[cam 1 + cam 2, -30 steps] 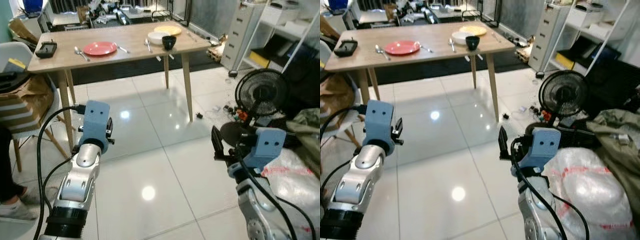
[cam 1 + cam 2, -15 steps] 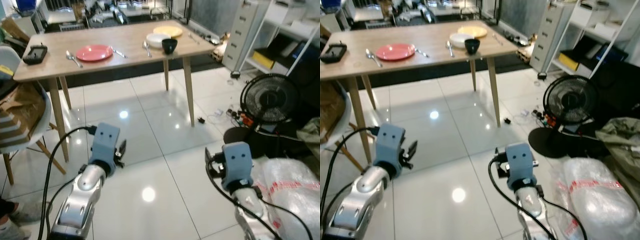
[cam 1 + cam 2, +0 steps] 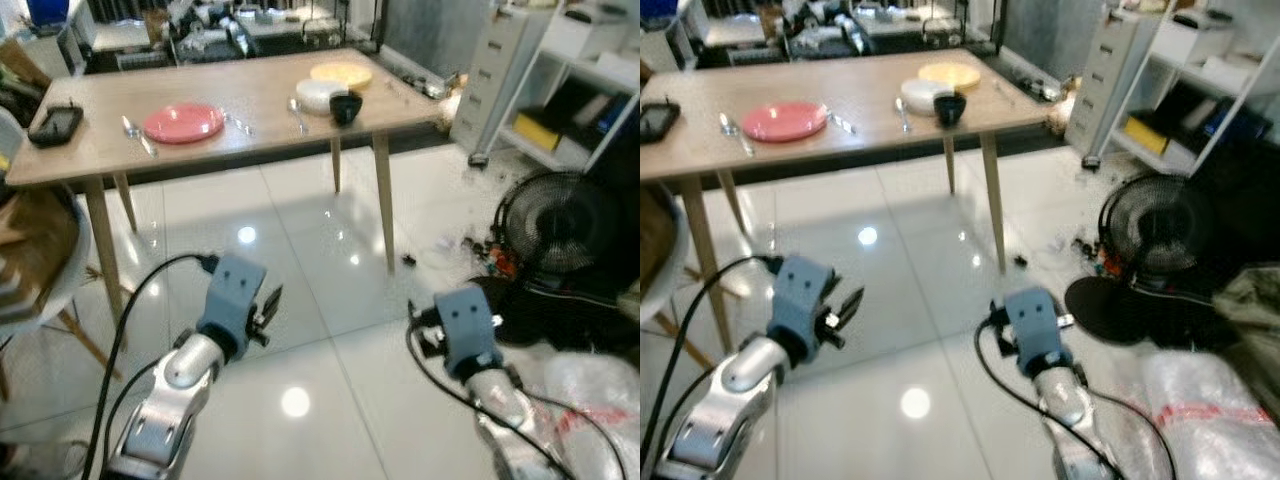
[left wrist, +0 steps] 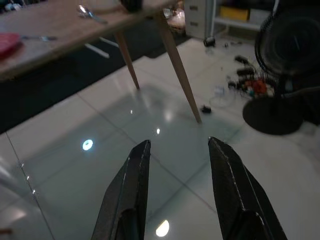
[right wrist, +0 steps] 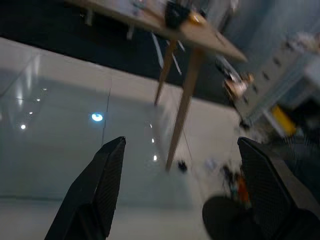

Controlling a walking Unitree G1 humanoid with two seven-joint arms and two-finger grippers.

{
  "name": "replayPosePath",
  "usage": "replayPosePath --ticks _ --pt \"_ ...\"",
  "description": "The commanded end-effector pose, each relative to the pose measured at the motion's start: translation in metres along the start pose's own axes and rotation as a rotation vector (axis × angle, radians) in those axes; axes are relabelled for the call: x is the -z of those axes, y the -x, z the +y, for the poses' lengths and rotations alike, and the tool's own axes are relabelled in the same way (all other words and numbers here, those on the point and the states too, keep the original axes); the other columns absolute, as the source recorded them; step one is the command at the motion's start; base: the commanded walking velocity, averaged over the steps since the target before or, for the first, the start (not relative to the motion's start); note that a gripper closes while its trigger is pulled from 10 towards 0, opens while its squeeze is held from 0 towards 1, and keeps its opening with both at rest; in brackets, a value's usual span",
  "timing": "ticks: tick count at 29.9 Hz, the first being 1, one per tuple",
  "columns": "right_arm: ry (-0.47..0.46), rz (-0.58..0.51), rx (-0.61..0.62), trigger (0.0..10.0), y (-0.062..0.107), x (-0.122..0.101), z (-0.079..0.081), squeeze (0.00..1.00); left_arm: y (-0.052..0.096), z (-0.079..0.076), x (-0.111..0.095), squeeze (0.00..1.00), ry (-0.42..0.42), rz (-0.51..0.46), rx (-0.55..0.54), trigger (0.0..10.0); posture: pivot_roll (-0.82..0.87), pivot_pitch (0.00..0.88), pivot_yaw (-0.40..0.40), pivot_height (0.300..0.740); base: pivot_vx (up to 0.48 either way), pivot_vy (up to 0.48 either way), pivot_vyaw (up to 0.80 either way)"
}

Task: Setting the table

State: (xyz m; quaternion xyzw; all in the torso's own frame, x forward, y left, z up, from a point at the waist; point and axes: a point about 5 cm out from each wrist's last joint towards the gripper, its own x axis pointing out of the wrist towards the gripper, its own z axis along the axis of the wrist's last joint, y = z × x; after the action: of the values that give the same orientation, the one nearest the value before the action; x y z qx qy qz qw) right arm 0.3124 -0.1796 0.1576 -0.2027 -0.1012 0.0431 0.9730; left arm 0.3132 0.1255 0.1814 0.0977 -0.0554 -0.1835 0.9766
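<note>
the table (image 3: 250, 100) with its red plate (image 3: 183, 122) sits far off at 12 o'clock from both empty, open grippers, the left gripper (image 4: 177, 150) a bit nearer than the right gripper (image 5: 182, 145).

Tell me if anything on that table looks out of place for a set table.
The white bowl, yellow plate and black cup are bunched together at one end of the wooden table rather than laid as a place setting, and a dark phone-like device lies near the far corner. The red plate has cutlery beside it, and so does the white bowl.
</note>
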Motion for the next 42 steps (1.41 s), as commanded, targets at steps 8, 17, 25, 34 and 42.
replayPosePath --ticks 8,17,25,34,42 --pt "0.007 0.027 -0.026 10.0 0.000 0.010 -0.007 0.00 0.005 0.006 0.004 0.00 0.007 0.019 -0.003 10.0 0.06 0.097 0.060 0.740 0.480 0.000 0.00" --pt "-0.217 0.095 0.101 10.0 -0.003 0.018 -0.018 0.00 0.003 0.008 0.001 0.00 0.000 0.006 -0.009 10.0 0.07 0.088 0.064 0.740 0.480 0.000 0.00" --pt "-0.249 0.097 0.100 10.0 -0.004 0.019 -0.017 0.00 0.002 0.009 0.001 0.00 -0.004 0.007 -0.006 10.0 0.07 0.088 0.068 0.740 0.480 0.000 -0.55" --pt "-0.254 0.099 0.101 10.0 -0.006 0.018 -0.017 0.00 0.002 0.009 0.001 0.00 -0.006 0.010 -0.007 10.0 0.07 0.090 0.069 0.740 0.480 0.000 -0.78" --pt "-0.256 0.088 0.099 10.0 -0.007 0.017 -0.017 0.00 0.001 0.010 0.001 0.00 -0.009 0.010 -0.010 10.0 0.07 0.090 0.071 0.740 0.480 0.000 -0.56"
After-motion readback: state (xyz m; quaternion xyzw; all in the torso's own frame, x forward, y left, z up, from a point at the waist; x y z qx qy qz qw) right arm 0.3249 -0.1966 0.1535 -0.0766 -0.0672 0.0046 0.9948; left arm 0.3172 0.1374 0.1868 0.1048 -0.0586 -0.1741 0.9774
